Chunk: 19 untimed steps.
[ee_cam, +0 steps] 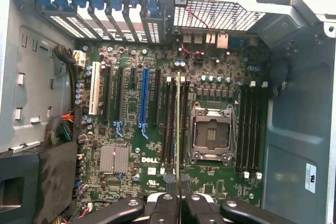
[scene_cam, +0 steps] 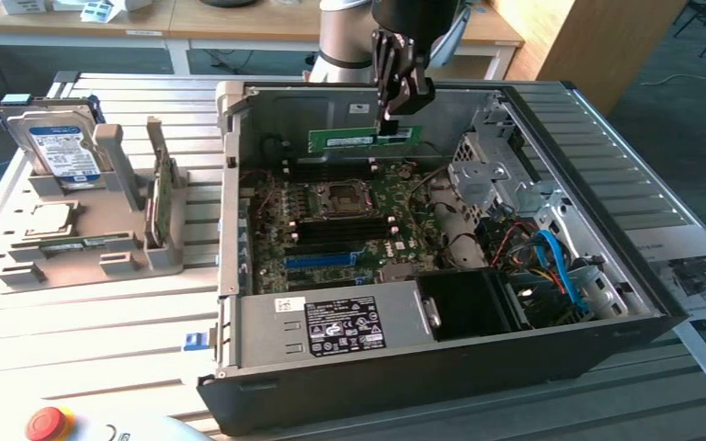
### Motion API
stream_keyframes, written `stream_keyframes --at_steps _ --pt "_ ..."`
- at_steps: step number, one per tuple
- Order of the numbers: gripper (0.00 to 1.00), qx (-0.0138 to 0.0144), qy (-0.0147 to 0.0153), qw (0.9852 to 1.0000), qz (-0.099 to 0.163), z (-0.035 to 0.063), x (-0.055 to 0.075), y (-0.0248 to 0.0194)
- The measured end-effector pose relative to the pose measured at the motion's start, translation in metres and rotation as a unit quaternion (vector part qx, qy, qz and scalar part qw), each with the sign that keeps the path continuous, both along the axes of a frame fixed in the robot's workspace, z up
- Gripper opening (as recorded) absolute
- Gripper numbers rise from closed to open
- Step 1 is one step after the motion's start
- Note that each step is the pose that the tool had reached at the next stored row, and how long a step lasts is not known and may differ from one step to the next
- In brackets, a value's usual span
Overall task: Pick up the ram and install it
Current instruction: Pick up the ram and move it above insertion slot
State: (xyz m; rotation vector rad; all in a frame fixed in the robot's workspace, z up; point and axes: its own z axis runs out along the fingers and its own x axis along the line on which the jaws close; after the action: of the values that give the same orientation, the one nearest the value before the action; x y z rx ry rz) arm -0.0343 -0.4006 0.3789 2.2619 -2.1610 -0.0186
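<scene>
The gripper [scene_cam: 399,127] is clamped on the ram [scene_cam: 350,141], pinching the green stick near 1 end so most of its length juts out sideways from the grip. It hangs over the open computer case [scene_cam: 451,367], well above the motherboard [scene_cam: 328,220] directly below. From the wrist camera the stick shows as a thin edge running straight out from between the fingers [ee_cam: 164,208], lying along the bank of black memory slots [ee_cam: 169,124] just beside the processor socket [ee_cam: 210,132]. I'd judge this is the lining-up part of the install. To do it well, the stick's edge should sit square over 1 slot, not straddling 2, and level along its length, since the off-centre grip could let the free end dip. I can't tell whether the slot's end latches are open.
</scene>
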Motion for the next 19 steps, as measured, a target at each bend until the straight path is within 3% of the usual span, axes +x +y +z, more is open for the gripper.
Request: stream_keyframes --at_steps 6,19 --pt "0.12 0.0002 0.0038 1.0 0.0 0.0 0.001 -0.0005" --pt "0.12 0.0003 0.0039 0.9998 -0.018 -0.0002 0.0011 -0.0009"
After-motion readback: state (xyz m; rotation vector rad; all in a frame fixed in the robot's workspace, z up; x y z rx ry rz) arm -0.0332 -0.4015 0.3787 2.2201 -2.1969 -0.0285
